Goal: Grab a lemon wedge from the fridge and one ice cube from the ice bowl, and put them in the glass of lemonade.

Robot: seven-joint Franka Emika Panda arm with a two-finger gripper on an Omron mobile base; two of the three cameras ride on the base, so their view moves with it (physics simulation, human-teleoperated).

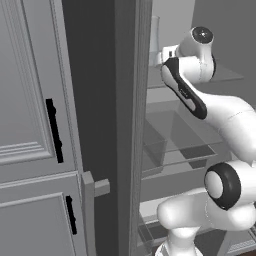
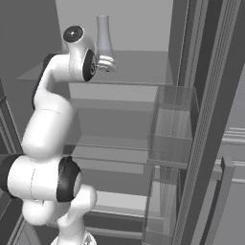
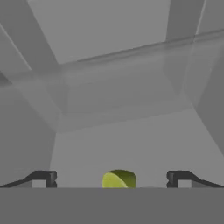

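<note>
The fridge (image 1: pixel 126 125) stands open, and my arm reaches in over its top shelf (image 2: pixel 129 67). In the hand view a yellow-green lemon wedge (image 3: pixel 119 179) lies on the pale shelf floor, midway between my two dark fingertips (image 3: pixel 43 178). My gripper (image 3: pixel 111 178) is open wide short of the wedge without touching it. From the right base view the hand (image 2: pixel 106 63) sits low over the shelf beside a clear flask. The ice bowl, ice cube and glass of lemonade are out of view.
A tall clear narrow-necked flask (image 2: pixel 103 34) stands on the top shelf just behind the hand. Clear door bins (image 2: pixel 172 124) hang on the open right door (image 2: pixel 210 119). Light grey panelled cabinets (image 1: pixel 30 125) with black handles (image 1: pixel 54 130) stand to the left.
</note>
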